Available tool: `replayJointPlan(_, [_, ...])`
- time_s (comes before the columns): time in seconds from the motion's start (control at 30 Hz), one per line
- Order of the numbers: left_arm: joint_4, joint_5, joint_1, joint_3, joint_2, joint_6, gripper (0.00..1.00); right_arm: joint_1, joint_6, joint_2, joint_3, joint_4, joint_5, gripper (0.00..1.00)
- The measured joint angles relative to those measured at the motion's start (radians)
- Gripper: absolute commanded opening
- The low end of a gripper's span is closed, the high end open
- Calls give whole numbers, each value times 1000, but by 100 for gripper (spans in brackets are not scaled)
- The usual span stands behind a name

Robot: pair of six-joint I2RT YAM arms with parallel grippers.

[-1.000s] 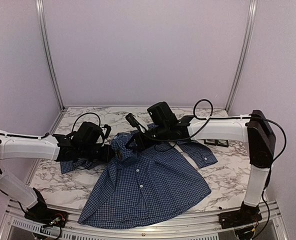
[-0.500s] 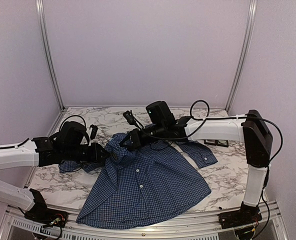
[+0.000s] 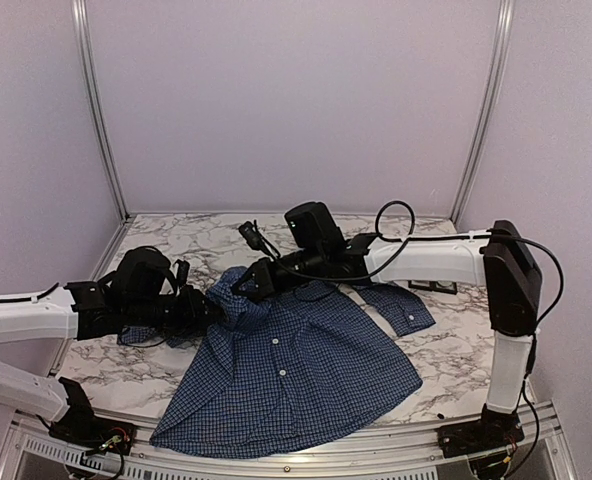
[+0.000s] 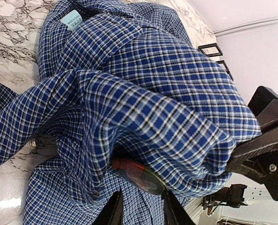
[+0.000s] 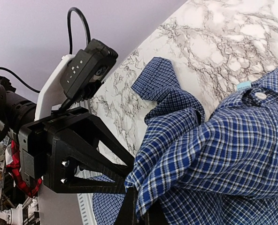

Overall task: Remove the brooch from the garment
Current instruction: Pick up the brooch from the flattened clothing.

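I clamp the right gripper (image 5: 140,211) on a lifted fold of the garment (image 3: 296,370) to tent the cloth, so the left gripper (image 4: 141,211) reaches what is probably the brooch (image 4: 135,172), reddish, beneath the fold; its bite I cannot tell.

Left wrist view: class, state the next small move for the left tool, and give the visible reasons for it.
Probably ease the left tool forward to close on the red piece, likely the brooch, tucked under a fold of the garment just ahead of its fingertips. The right tool pinches the cloth up beside it.
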Motion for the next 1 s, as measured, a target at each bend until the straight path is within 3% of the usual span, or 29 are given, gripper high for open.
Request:
replayJointPlan(0.33, [30, -9, 0, 0, -8, -43, 33, 3, 0, 5, 11, -3, 5, 0])
replayJointPlan(0.67, [12, -26, 0, 0, -2, -35, 18, 12, -4, 27, 46, -10, 8, 0])
replayJointPlan(1.0, [-52, -59, 0, 8, 1, -14, 15, 32, -36, 28, 66, -52, 28, 0])
